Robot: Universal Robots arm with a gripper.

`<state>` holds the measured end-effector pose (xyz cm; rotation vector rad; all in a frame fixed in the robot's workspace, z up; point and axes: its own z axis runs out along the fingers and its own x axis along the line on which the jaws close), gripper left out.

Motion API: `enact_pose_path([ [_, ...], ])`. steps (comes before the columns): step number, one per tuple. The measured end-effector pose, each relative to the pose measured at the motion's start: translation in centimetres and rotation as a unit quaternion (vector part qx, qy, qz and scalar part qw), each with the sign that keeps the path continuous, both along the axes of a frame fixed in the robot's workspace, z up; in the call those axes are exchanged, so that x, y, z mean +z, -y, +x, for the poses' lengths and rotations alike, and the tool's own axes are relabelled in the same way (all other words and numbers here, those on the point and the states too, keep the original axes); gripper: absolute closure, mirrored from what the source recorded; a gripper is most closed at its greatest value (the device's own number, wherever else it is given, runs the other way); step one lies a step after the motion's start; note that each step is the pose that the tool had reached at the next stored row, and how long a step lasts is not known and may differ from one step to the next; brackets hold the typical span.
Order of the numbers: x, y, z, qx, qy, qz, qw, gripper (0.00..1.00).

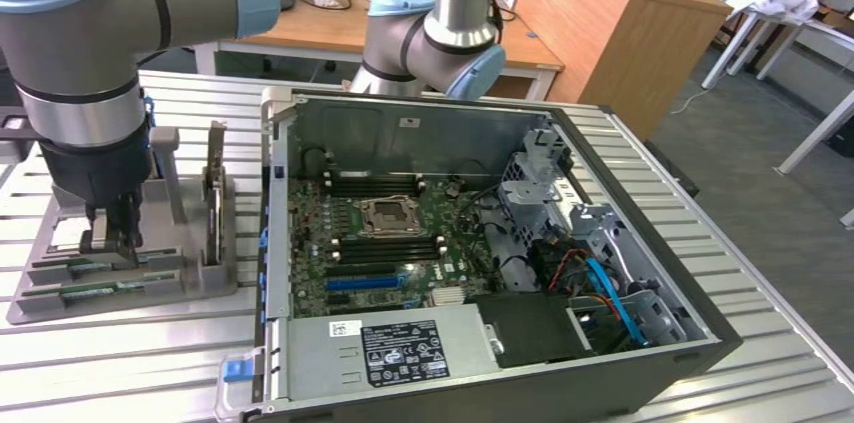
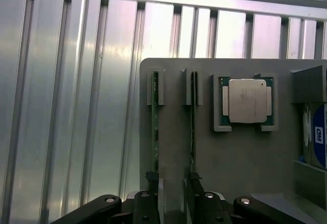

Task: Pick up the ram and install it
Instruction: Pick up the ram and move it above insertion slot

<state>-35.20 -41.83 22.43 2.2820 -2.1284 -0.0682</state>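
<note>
Two ram sticks stand on edge in slots of a grey holder plate (image 2: 240, 157): one ram (image 2: 155, 132) and its twin (image 2: 192, 127), both thin green boards seen edge-on. My gripper (image 2: 173, 193) is open just above their middles, one black fingertip (image 2: 152, 183) in line with each stick, and nothing is held. In the exterior view the gripper (image 1: 114, 238) hangs low over the holder (image 1: 187, 278) at the exterior view's left, where a green ram edge (image 1: 83, 291) shows. The open computer case (image 1: 667, 273) lies beside it, its motherboard memory slots (image 1: 380, 183) exposed.
A silvery square processor (image 2: 247, 101) sits in a recess of the holder, and a hard drive with a blue-white label (image 2: 317, 134) stands at its far side. The ribbed metal table (image 2: 76, 106) surrounds the holder. Wooden desks stand behind the case.
</note>
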Motion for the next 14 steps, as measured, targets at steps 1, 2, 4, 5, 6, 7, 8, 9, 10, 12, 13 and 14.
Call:
enact_pose_path([
  [1, -0.07, 0.00, 0.0, 0.000, 0.0000, 0.0000, 1.0000, 0.64],
  [2, -0.15, 0.00, 0.0, 0.001, 0.0000, 0.0000, 1.0000, 0.64],
  [4, -0.31, 0.01, 0.0, 0.001, 0.0000, 0.0000, 1.0000, 0.64],
  [5, -0.39, 0.02, 0.0, 0.001, 0.0000, 0.0000, 1.0000, 0.64],
  [6, -0.46, 0.02, 0.0, 0.002, 0.0000, 0.0000, 1.0000, 0.64],
  [7, -0.53, 0.02, 0.0, 0.002, 0.0000, 0.0000, 1.0000, 0.64],
  [8, -0.61, 0.03, 0.0, 0.002, 0.0000, 0.0000, 1.0000, 0.64],
  [9, -0.69, 0.03, 0.0, 0.003, 0.0000, 0.0000, 1.0000, 0.64],
  [10, -0.77, 0.03, 0.0, 0.003, 0.0000, 0.0000, 1.0000, 0.64],
  [12, -0.95, 0.04, 0.0, 0.004, 0.0000, 0.0000, 1.0000, 0.64],
  [13, -1.04, 0.05, 0.0, 0.004, 0.0000, 0.0000, 1.0000, 0.64],
  [14, -1.15, 0.07, 0.0, 0.004, 0.0000, 0.0000, 1.0000, 0.64],
])
